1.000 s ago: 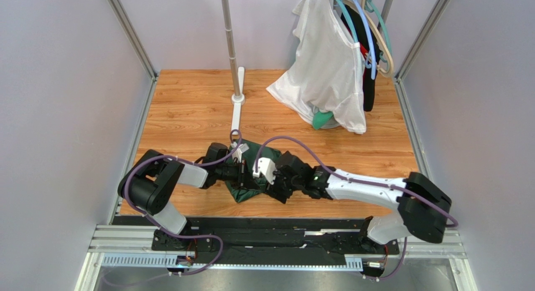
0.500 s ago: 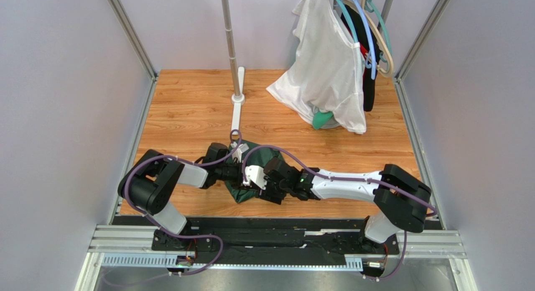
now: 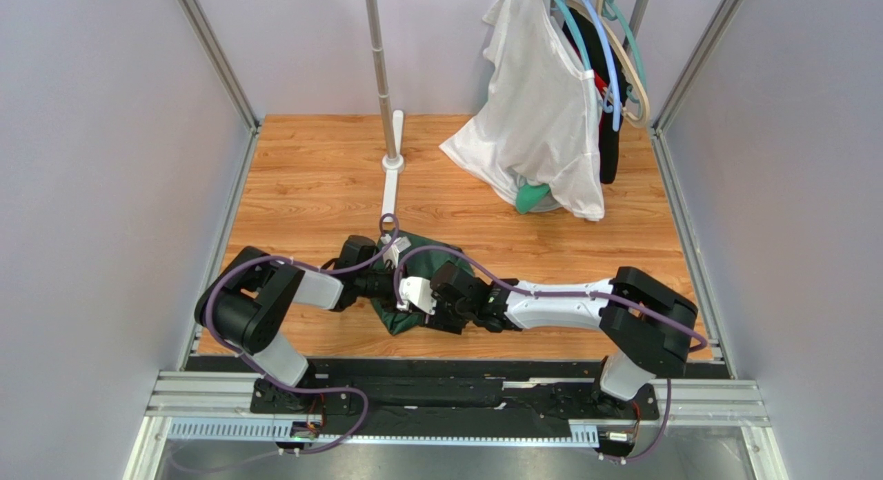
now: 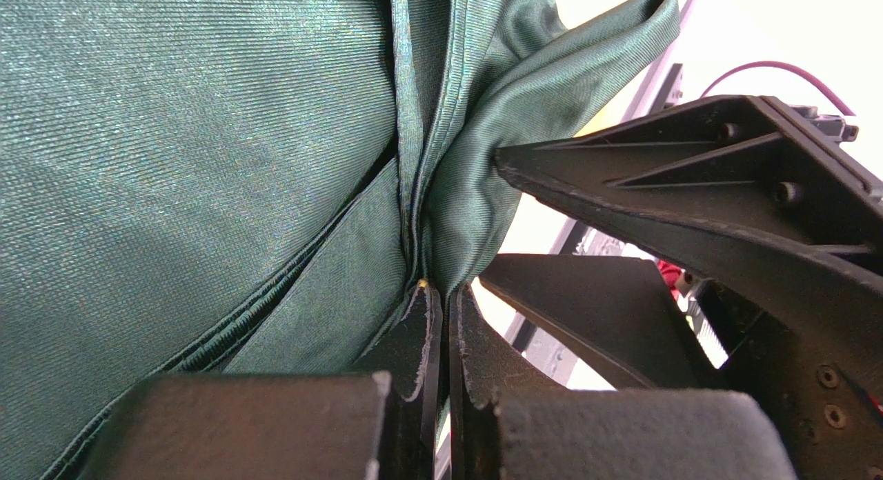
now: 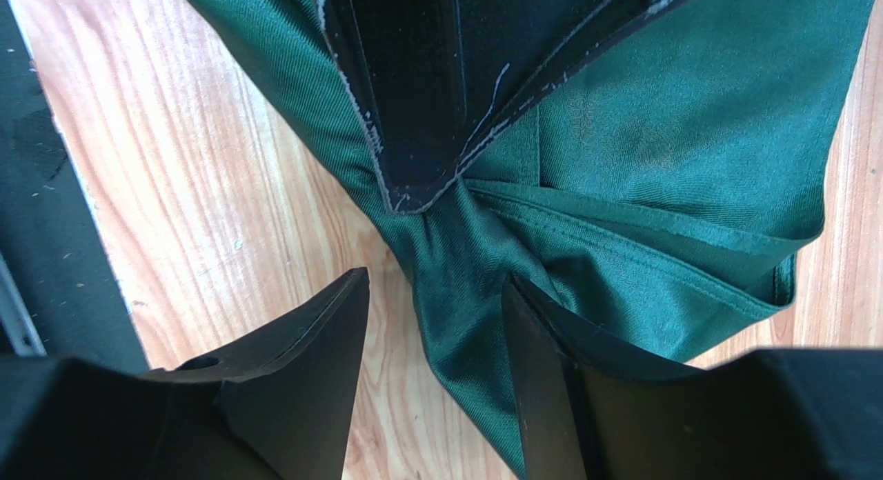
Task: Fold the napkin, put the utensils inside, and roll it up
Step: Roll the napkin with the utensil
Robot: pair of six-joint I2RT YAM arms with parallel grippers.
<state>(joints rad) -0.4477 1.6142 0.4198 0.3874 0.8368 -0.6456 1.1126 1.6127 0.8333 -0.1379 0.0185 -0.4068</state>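
Note:
The dark green napkin (image 3: 406, 317) lies bunched on the wooden table between the two arms, mostly hidden under them in the top view. In the left wrist view my left gripper (image 4: 443, 290) is shut on a gathered fold of the napkin (image 4: 187, 159). In the right wrist view my right gripper (image 5: 435, 283) is open, its jaws either side of the pinched tail of the napkin (image 5: 663, 139), just below the left gripper's fingertips (image 5: 409, 185). In the top view the two grippers meet at the cloth: left gripper (image 3: 394, 291), right gripper (image 3: 420, 299). No utensils are in view.
A white stand pole (image 3: 381, 77) rises from a base at the table's back centre. A white garment (image 3: 539, 108) on hangers, with a brighter green garment (image 3: 532, 198) under it, hangs at the back right. Grey walls close both sides.
My right arm has moved left, bringing its open gripper in to the napkin beside the left gripper. The left arm has held still.

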